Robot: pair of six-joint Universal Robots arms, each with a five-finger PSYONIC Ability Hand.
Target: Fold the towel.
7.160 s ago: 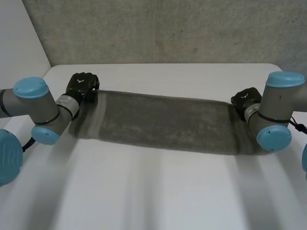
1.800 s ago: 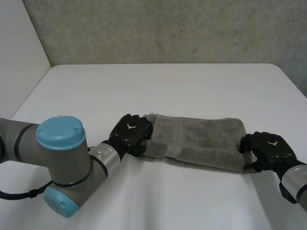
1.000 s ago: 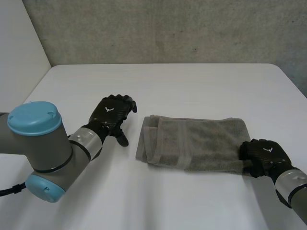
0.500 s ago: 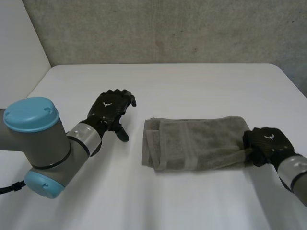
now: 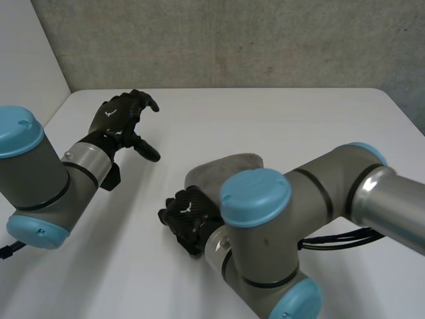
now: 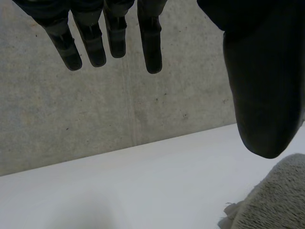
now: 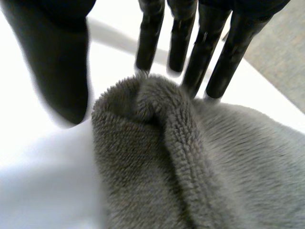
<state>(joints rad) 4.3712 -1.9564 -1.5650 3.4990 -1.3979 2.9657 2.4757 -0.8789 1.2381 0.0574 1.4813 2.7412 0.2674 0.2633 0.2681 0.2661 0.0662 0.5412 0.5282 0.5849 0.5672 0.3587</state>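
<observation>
The grey towel point(image 5: 229, 165) lies bunched near the table's middle, mostly hidden behind my right arm, which reaches across it to the left. My right hand point(image 5: 189, 219) sits low at the towel's left end. In the right wrist view its fingers point(image 7: 209, 52) are straight and the thumb stands apart, with a rolled fold of the towel point(image 7: 157, 143) under the palm between them, unpinched. My left hand point(image 5: 123, 116) hangs open above the table's far left, away from the towel. Its fingers point(image 6: 150, 43) are spread, and a towel end point(image 6: 276, 195) lies beyond the thumb.
The white table point(image 5: 299, 119) runs back to a grey concrete wall point(image 5: 232, 40). A pale panel point(image 5: 26, 53) stands at the far left. My right arm's elbow and forearm point(image 5: 319, 193) cover the table's near right part.
My right hand has carried the towel's right end across to the left, doubling the towel over, and has opened. My left hand has lifted and drawn back toward the far left.
</observation>
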